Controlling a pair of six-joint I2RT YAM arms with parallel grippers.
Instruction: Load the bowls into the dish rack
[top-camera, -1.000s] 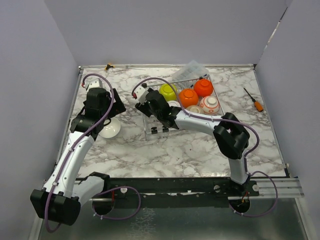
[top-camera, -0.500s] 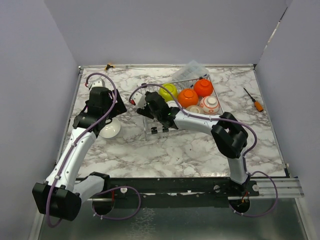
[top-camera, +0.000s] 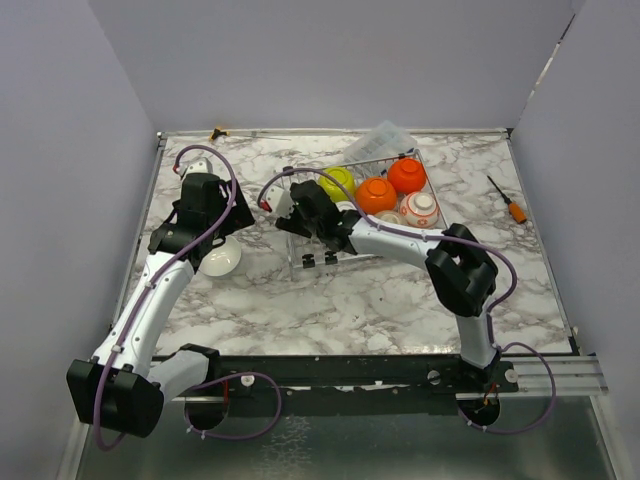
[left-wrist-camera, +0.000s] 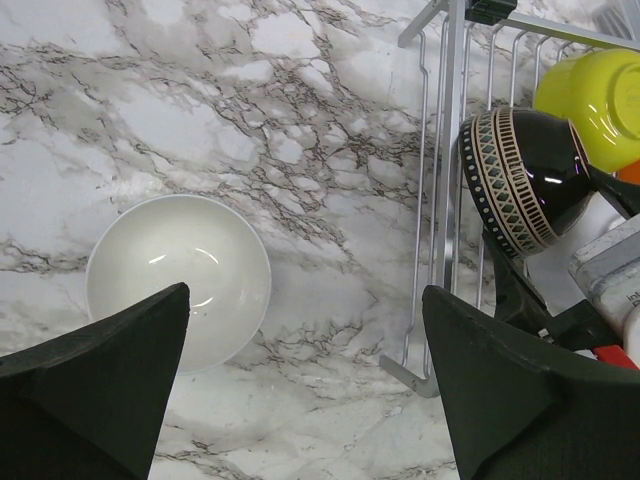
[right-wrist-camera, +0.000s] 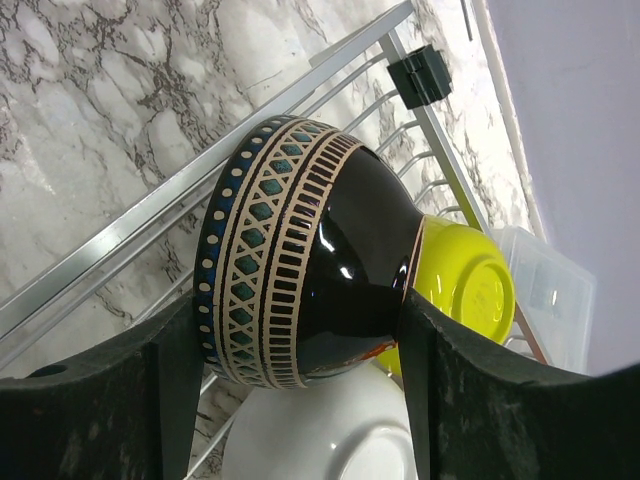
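My right gripper is shut on the dark brown patterned bowl, holding it on its side over the left end of the silver wire dish rack. A lime-yellow bowl lies just behind it and a white bowl under it. Two orange bowls, a white bowl with red pattern and a beige bowl are in the rack too. My left gripper is open and empty above the table. Another white bowl sits upright under its left finger, left of the rack.
The rack's left rail runs close by my left gripper's right finger. An orange-handled screwdriver lies at the right of the table. A clear plastic box lies behind the rack. Purple walls stand on three sides.
My right gripper with the dark bowl has shifted slightly toward the near side over the rack's left end. My left gripper has barely moved above the white bowl.
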